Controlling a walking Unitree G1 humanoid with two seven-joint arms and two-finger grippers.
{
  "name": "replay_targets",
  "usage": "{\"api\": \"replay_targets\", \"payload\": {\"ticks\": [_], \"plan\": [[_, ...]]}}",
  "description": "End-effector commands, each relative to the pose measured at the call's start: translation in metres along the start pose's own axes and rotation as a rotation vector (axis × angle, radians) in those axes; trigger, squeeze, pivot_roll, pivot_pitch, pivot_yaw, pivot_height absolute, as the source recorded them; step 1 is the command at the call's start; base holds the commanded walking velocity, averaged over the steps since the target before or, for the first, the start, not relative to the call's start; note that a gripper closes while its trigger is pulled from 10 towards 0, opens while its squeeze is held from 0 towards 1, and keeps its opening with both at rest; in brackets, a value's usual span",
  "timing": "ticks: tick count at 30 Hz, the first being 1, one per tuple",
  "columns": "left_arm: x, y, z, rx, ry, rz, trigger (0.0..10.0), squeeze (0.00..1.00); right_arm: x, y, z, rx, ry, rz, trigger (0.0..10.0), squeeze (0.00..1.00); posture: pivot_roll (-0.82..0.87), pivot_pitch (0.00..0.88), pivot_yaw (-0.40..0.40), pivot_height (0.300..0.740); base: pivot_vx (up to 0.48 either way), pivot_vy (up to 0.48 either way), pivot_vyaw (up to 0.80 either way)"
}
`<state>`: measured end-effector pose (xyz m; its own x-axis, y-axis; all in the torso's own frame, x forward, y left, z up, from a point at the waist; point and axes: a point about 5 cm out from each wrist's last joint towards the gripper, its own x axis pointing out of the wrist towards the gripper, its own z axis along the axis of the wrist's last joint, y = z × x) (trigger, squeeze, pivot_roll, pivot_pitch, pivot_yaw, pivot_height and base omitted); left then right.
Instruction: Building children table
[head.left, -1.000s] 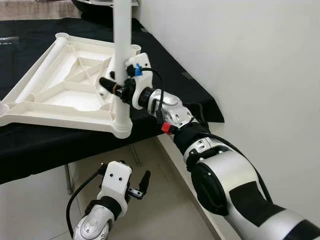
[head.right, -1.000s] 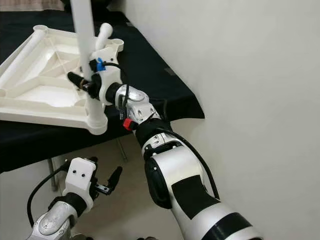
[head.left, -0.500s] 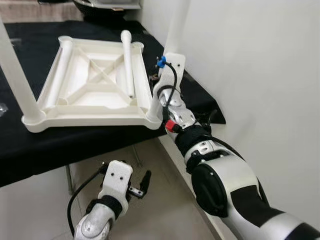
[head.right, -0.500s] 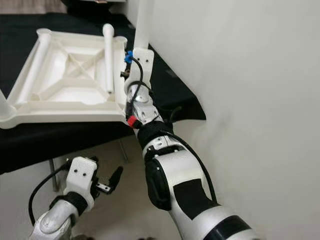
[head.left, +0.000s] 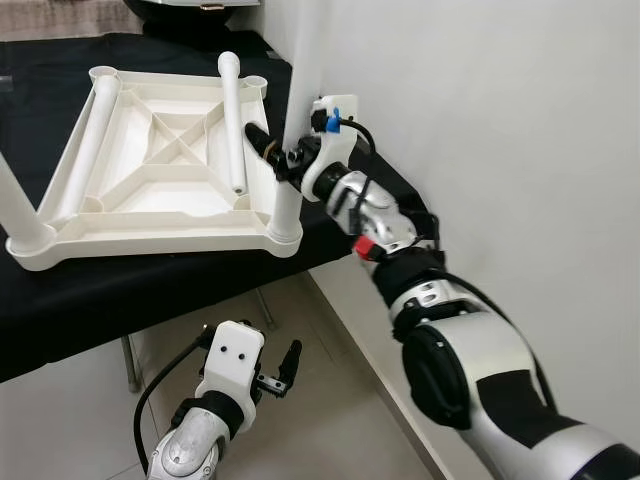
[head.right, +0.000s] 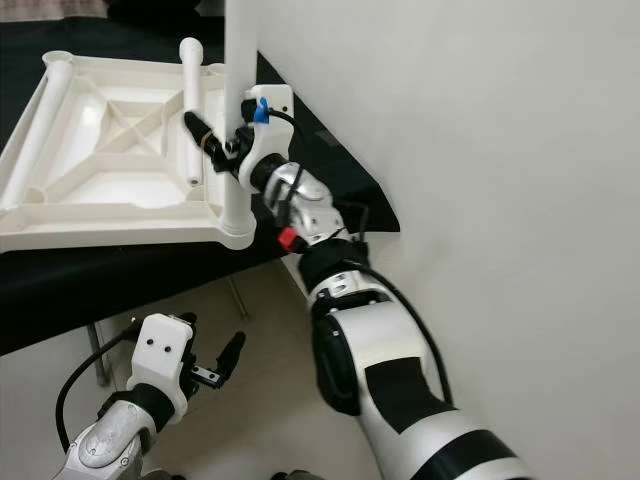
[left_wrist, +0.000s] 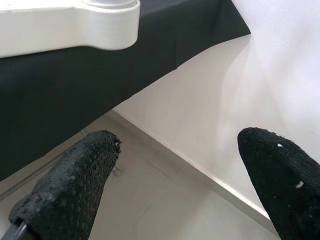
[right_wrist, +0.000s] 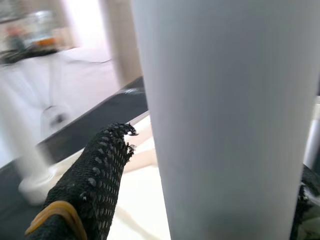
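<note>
**Q.** How is the step in hand best carried out?

**A.** The white plastic tabletop (head.left: 170, 170) is shown lying upside down on the black-draped bench (head.left: 120, 290), its near edge close to the bench edge. An upright leg (head.left: 290, 160) stands in the near corner socket on the robot's right, next to the wall. The right gripper (head.left: 283, 158) is open around this leg just above the socket, one black finger (right_wrist: 90, 185) being seen apart from the shaft in the right wrist view. It is judged that the leg is to be seated. The shaft should be kept vertical and pressed straight down along its own axis, so that the socket is not levered sideways and the tabletop is not dragged off the bench. The grip should be released only once the leg stands firm.

**Q.** How many of each part are counted?

**A.** One tabletop is counted. Four legs are seen: the one between the right gripper's fingers; a second (head.left: 20, 205) standing in the near left corner; a third (head.left: 232, 120) lying loose across the underside; a fourth (head.left: 85, 135) lying along the left rim. Two far corner sockets are judged still empty. The left gripper (head.left: 282, 372) is shown hanging below the bench edge, its fingers (left_wrist: 70, 190) spread wide apart with nothing between them.
</note>
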<state>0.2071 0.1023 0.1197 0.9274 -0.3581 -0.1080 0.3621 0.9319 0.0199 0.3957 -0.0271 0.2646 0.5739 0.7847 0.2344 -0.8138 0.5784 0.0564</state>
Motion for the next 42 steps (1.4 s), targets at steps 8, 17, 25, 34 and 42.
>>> {"api": "replay_targets", "payload": {"ticks": [8,17,25,34,42], "plan": [[-0.003,-0.004,-0.006,-0.017,0.026,-0.011,10.0,0.00,0.006,0.030,-0.009,0.033,0.106,0.426,10.0,0.00,0.12,0.120,-0.179,0.740,0.000,0.000,0.00],[-0.004,-0.005,-0.006,-0.019,0.022,-0.004,10.0,0.00,0.024,0.041,-0.014,-0.017,0.129,0.272,0.0,0.00,0.14,0.112,-0.192,0.740,0.000,0.000,0.00],[-0.006,-0.006,-0.006,-0.029,0.018,-0.001,10.0,0.00,0.023,0.018,-0.015,-0.029,0.101,-0.179,0.0,0.00,0.12,0.104,-0.182,0.740,0.000,0.000,0.00],[-0.005,-0.005,-0.006,-0.022,0.022,-0.004,10.0,0.00,-0.015,-0.029,-0.023,0.032,0.090,-0.992,0.0,0.00,0.12,0.103,-0.180,0.740,0.000,0.000,0.00],[-0.004,-0.004,-0.007,-0.013,0.030,-0.004,10.0,0.00,-0.004,-0.015,-0.024,0.084,0.066,-1.016,10.0,0.00,0.13,0.103,-0.176,0.740,0.000,0.000,0.00]]}}
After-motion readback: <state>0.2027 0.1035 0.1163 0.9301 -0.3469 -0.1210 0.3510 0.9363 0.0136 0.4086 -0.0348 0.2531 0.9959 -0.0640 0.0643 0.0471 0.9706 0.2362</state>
